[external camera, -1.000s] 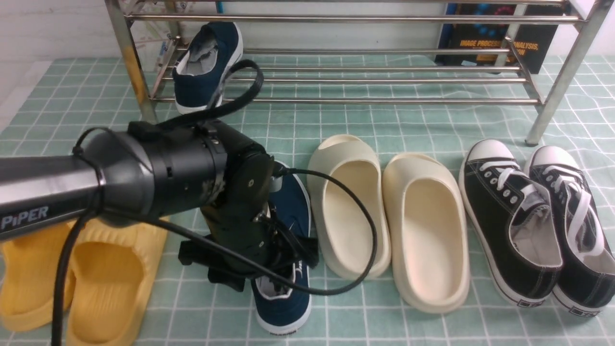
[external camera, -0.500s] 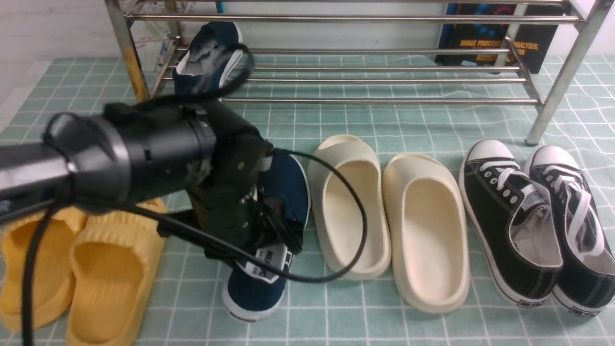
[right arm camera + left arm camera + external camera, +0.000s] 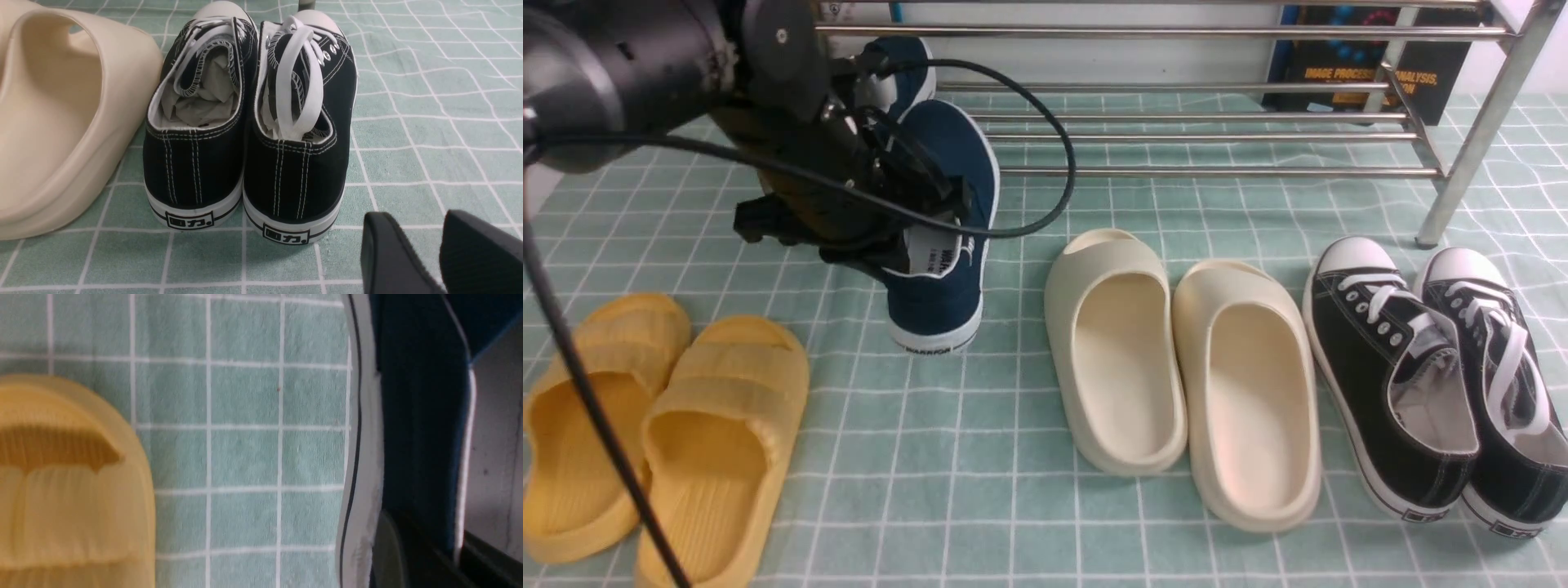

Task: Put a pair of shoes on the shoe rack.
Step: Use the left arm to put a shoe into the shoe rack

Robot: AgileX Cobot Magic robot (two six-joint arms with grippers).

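Note:
My left gripper is shut on the side wall of a navy-blue slip-on shoe with a white sole. It holds the shoe off the cloth just in front of the left end of the shoe rack, toe towards the rack. In the left wrist view the shoe sits between the fingers of the left gripper. The second navy shoe rests on the rack's lower bars, partly hidden by the arm. My right gripper is open and empty, low over the cloth in front of the black sneakers.
Yellow slides lie front left, cream slides in the middle, and black lace-up sneakers at the right. A dark book stands behind the rack. The rack's right leg stands near the sneakers' toes.
My left gripper has lifted the navy shoe from the cloth beside the cream slide and carried it up and back towards the rack's left end. The yellow slides are now uncovered.

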